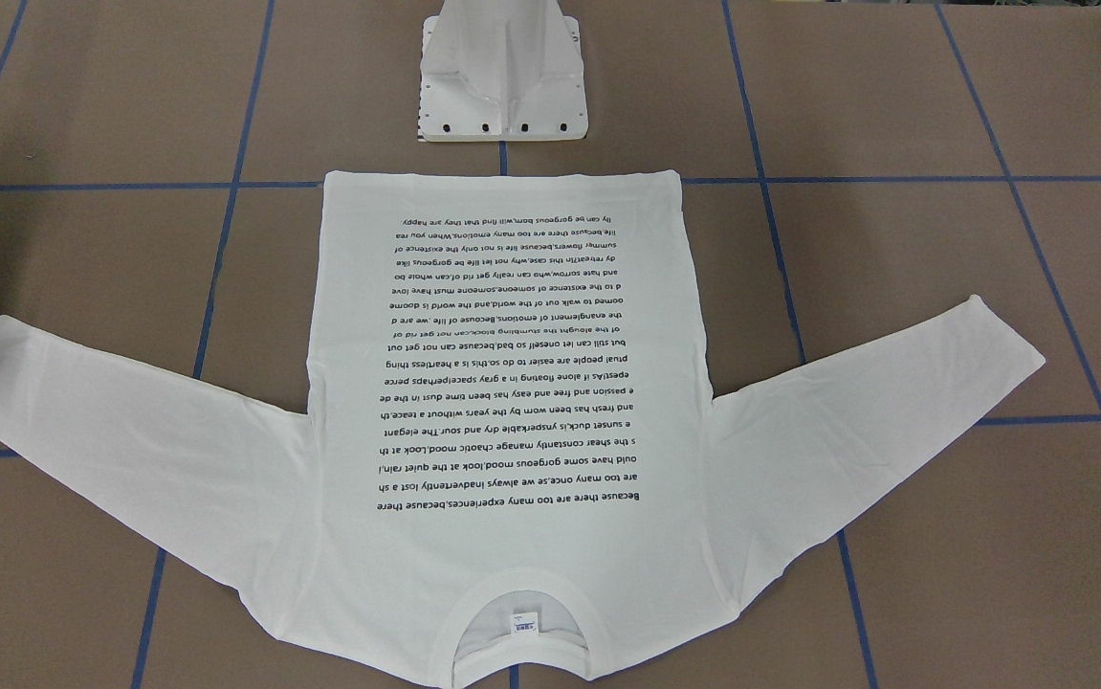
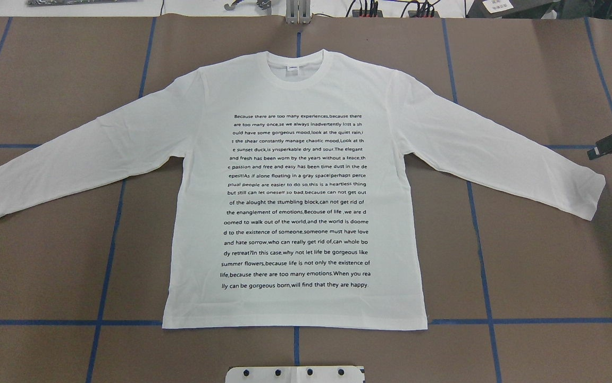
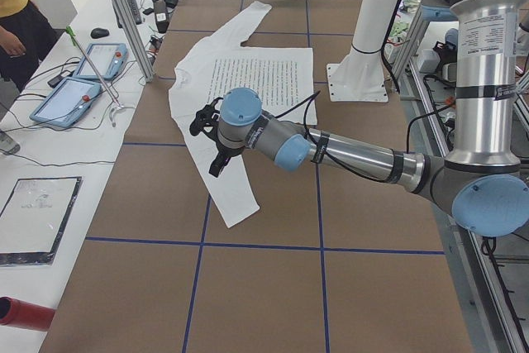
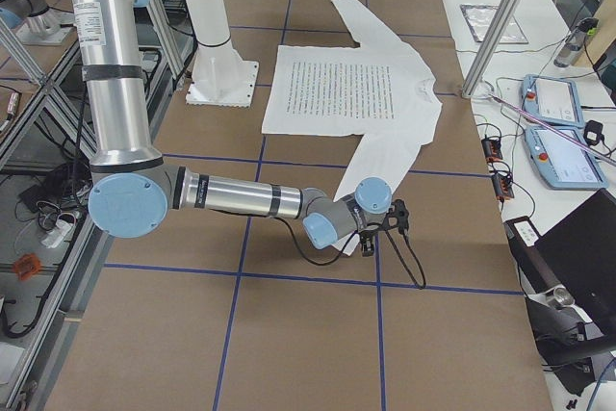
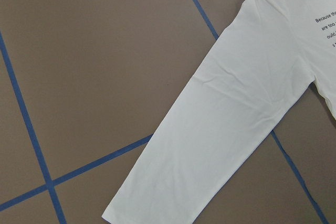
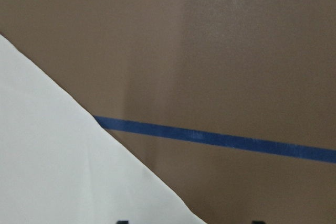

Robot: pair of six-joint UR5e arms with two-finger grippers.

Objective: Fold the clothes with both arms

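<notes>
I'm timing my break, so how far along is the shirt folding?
Done: nothing folded; the T-shirt lies flat, print up, both sleeves spread. In hand: the right gripper hangs near one cuff and the left gripper is high over the other sleeve, neither holding cloth. Left: every fold.

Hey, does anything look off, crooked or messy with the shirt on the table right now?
Nothing stands out. The white T-shirt lies flat on the table, print side up, with both sleeves spread out and the hem straight. I see only faint creases, and no stains, tears or bunched fabric.
</notes>
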